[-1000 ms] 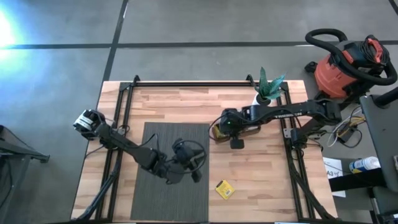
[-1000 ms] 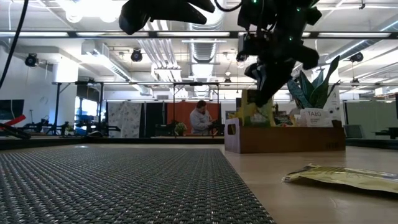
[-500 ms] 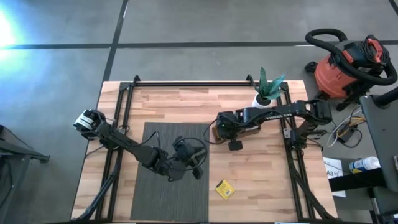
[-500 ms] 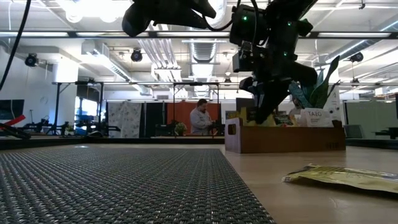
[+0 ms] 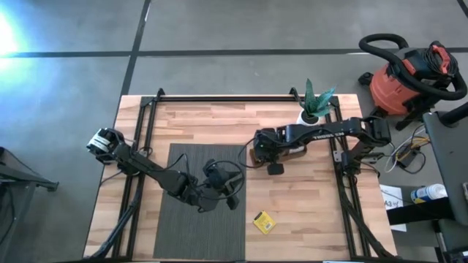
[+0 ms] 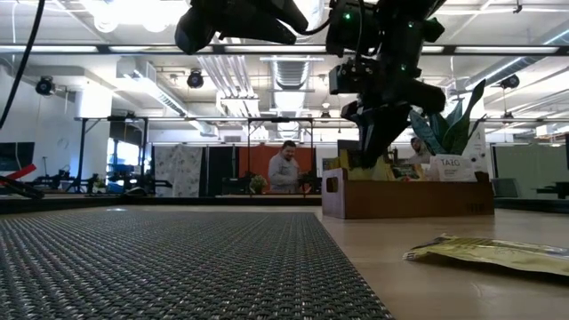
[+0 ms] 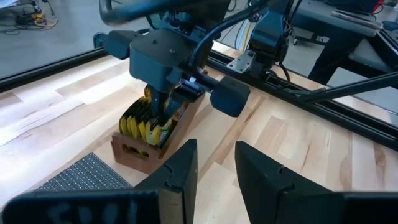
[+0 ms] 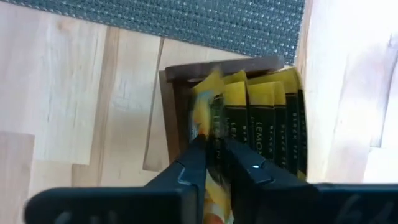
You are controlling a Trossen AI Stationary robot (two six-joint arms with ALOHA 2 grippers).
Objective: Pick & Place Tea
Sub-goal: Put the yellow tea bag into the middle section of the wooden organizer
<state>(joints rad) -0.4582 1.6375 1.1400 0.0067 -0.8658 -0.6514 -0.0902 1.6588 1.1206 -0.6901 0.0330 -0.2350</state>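
The right gripper [image 8: 214, 163] reaches down into the brown wooden tray [image 8: 171, 106], fingers nearly closed around an upright yellow tea sachet [image 8: 212, 118]; the left gripper [image 7: 213, 163] hovers slack above the grey mat [image 5: 201, 191].

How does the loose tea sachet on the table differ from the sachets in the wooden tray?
The loose sachet lies flat on bare wood, alone; the tray sachets stand on edge, packed in a row inside the wooden tray. No claw is near the loose one; the right claw reaches into the row. Both are yellow.
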